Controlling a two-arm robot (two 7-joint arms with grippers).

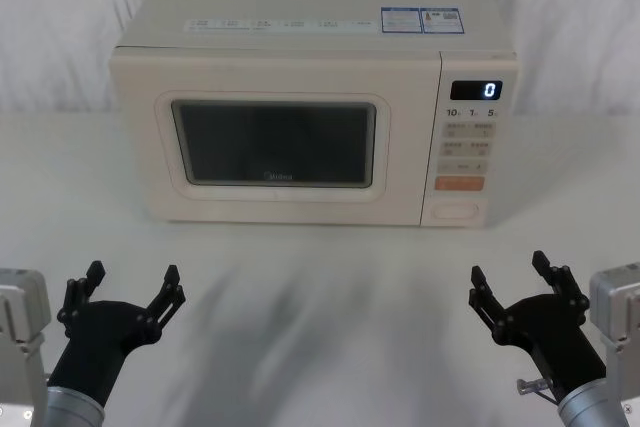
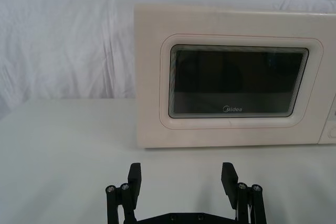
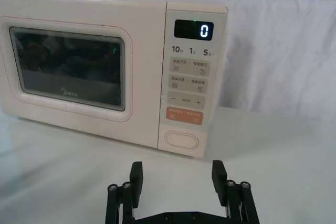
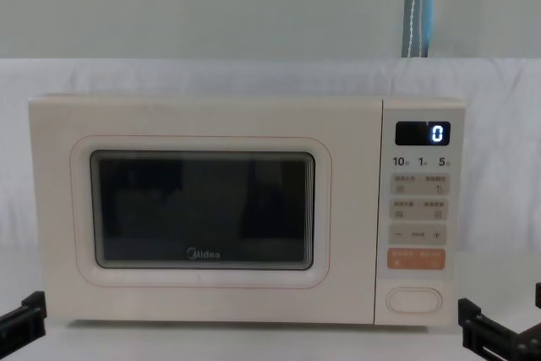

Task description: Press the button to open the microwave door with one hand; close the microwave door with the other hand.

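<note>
Microwave door [image 1: 275, 142] sat flush and closed on the oven's front, on the white worktop [image 1: 320, 317], with the button [image 1: 458, 210] at the foot of the control panel under the orange key [image 1: 459, 184]. Left claw [image 1: 130, 287] and right claw [image 1: 512, 282] hovered near the worktop's front edge, fingers spread and empty, well apart from the oven.

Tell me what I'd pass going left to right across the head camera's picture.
Left gripper with jaws open → microwave door → button on the control panel → right gripper with jaws open.
</note>
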